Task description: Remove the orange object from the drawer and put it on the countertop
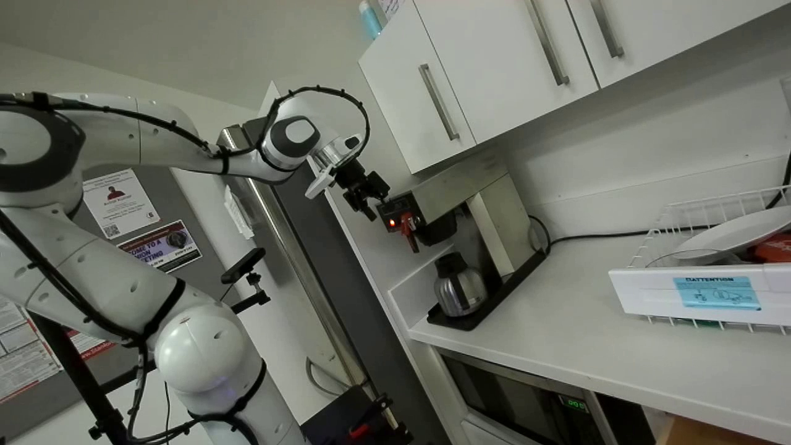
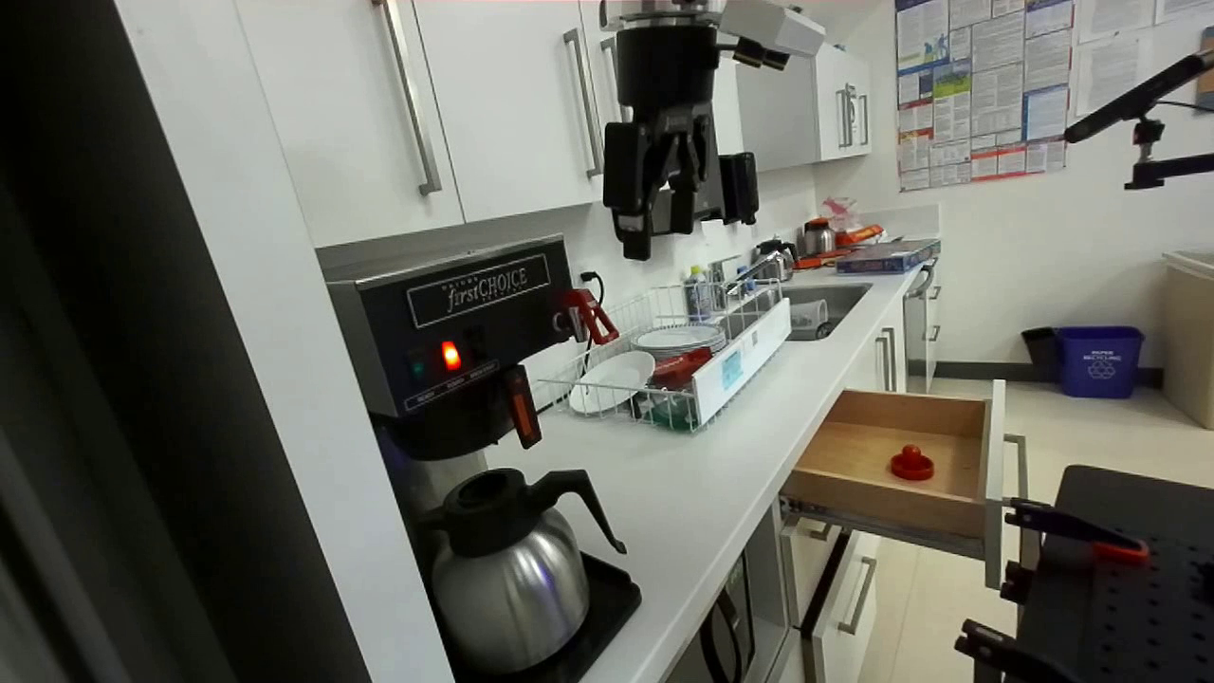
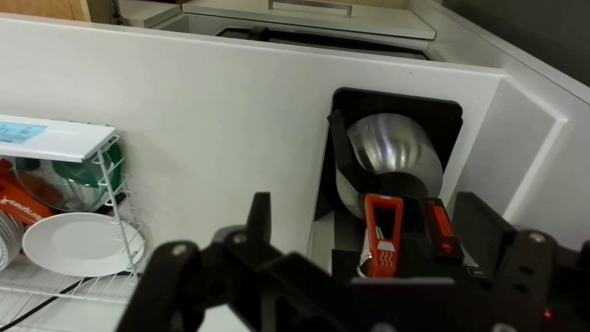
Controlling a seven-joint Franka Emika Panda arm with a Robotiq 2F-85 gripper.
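Note:
The orange object point(image 2: 911, 463), a small red-orange round piece with a knob on top, lies in the open wooden drawer point(image 2: 993, 474) in an exterior view. The pale countertop point(image 1: 593, 352) runs above the drawer; it also shows in an exterior view point(image 2: 702, 474) and the wrist view point(image 3: 221, 115). My gripper point(image 1: 374, 201) is high in the air by the coffee machine, far from the drawer; it also shows in an exterior view point(image 2: 685, 228). In the wrist view my gripper point(image 3: 364, 198) has its fingers wide apart with nothing between them. The orange object is out of the wrist view.
The coffee machine point(image 2: 455, 323) with red-orange handles and a steel carafe point(image 2: 517, 588) stand at the countertop's end below the gripper. A white dish rack point(image 2: 744, 356) with plates stands farther along. Wall cabinets point(image 1: 494, 62) hang above. A black robot stand point(image 2: 1129, 569) faces the drawer.

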